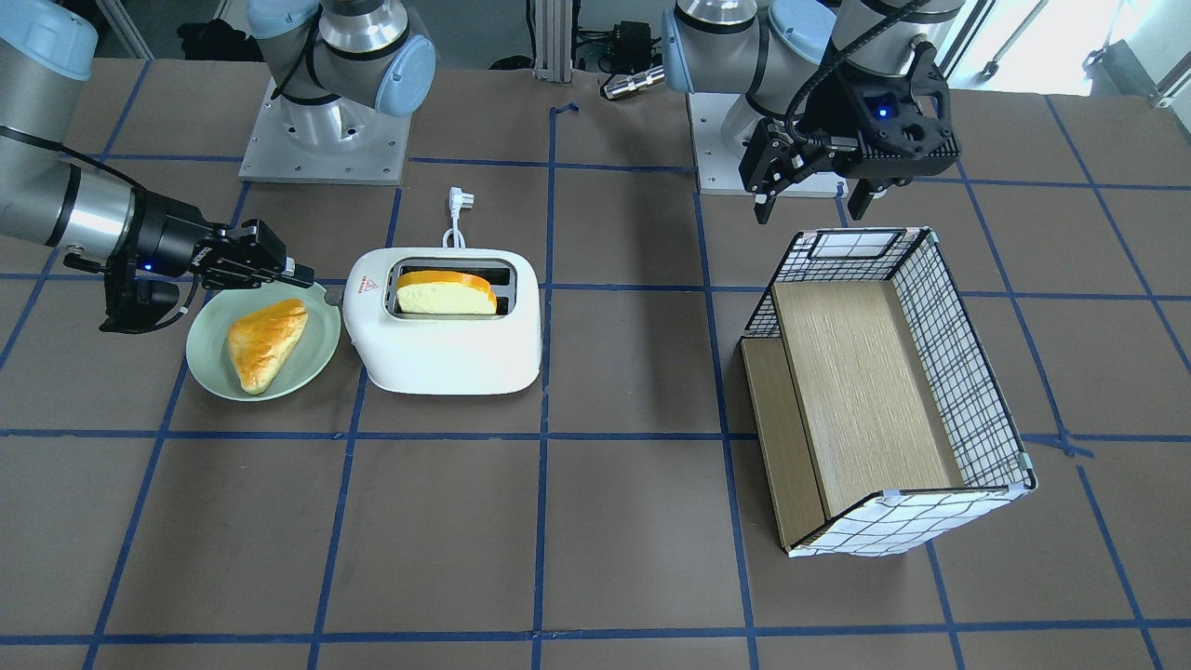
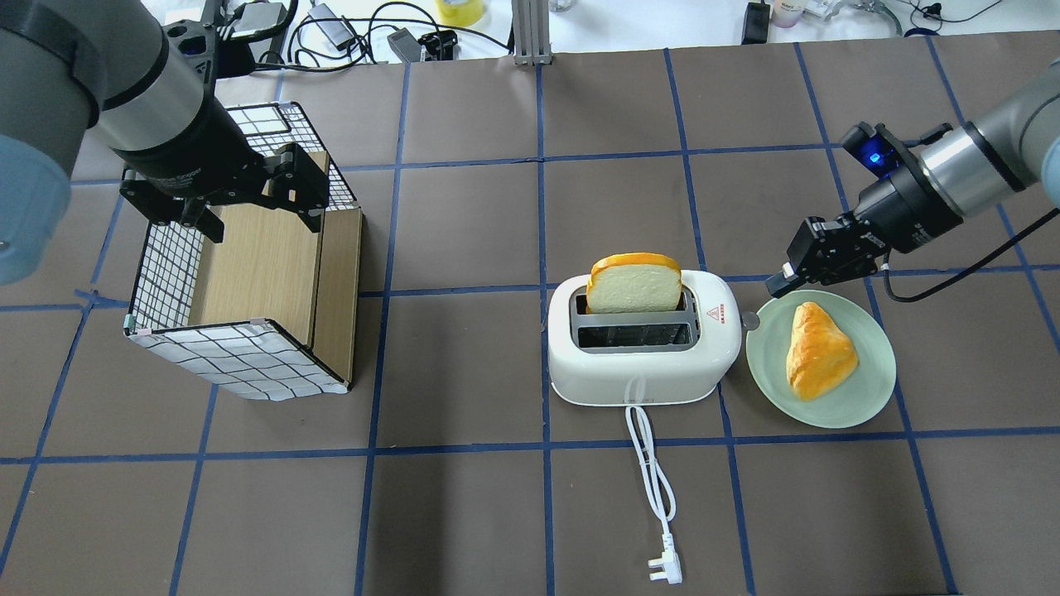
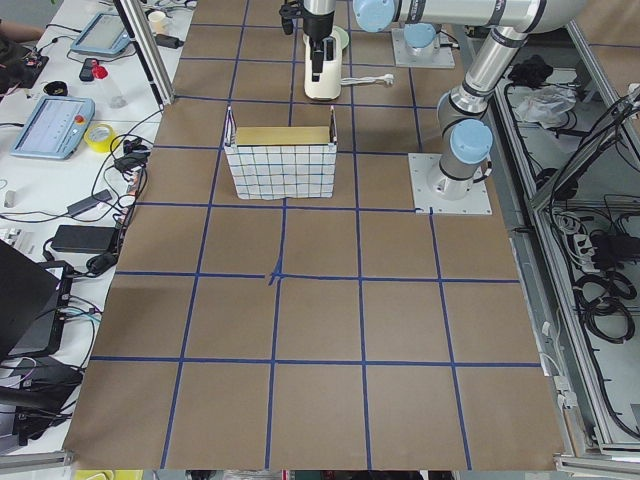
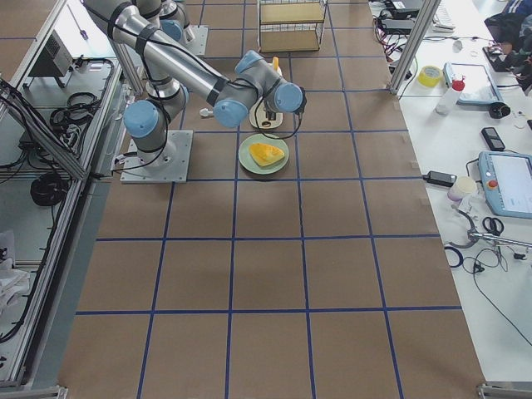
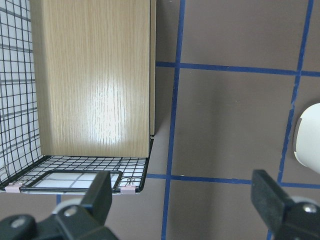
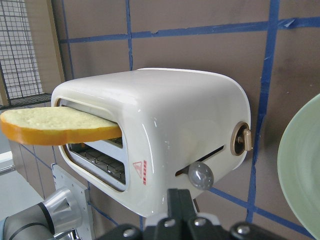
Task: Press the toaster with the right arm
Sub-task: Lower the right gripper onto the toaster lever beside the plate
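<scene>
The toaster [image 1: 456, 358] stood on the table [image 1: 633, 521] just beside a green plate [image 1: 207, 358] holding a pastry [image 1: 265, 342], well apart from the grid-patterned box [image 1: 963, 372]. A slice of bread [image 1: 445, 291] stuck up out of one slot, and the grey lever knob [image 6: 200, 175] sat on the end facing the plate. The right gripper [image 2: 777, 287], fingers pressed together and holding nothing, hung over the plate's rim, its tip near that knob; whether they touched could not be told. The left gripper [image 1: 811, 205] hovered with fingers spread wide above the end of the box nearest the robot's base
</scene>
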You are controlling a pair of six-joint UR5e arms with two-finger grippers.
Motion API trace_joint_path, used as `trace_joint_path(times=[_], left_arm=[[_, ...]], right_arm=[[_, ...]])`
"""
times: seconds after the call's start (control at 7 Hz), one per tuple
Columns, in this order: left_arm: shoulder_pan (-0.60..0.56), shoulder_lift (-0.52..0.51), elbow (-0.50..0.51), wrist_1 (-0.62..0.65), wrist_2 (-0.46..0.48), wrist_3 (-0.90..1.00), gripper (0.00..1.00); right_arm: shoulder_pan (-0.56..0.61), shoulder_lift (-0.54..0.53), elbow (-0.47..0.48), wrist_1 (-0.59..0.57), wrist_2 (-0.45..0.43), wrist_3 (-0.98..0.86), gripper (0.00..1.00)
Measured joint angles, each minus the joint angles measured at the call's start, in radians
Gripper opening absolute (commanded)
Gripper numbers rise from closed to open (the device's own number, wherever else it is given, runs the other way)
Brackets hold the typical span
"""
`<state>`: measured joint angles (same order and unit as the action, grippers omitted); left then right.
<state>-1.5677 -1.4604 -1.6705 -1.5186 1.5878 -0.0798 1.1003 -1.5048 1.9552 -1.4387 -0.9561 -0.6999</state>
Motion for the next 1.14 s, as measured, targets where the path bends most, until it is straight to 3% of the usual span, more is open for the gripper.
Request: trace_joint_path(times=[0.29,1.14], left_arm=[[0.0,0.0,0.0,0.0,0.0,0.0,1.0],[0.0,0.0,0.0,0.0,0.0,0.0,1.0]], right_arm=[[-0.017,0.006,0.038,-0.007,0.062,-0.027,0.0],[-0.02,0.031,0.071,-0.057,0.075,-0.107,0.0]])
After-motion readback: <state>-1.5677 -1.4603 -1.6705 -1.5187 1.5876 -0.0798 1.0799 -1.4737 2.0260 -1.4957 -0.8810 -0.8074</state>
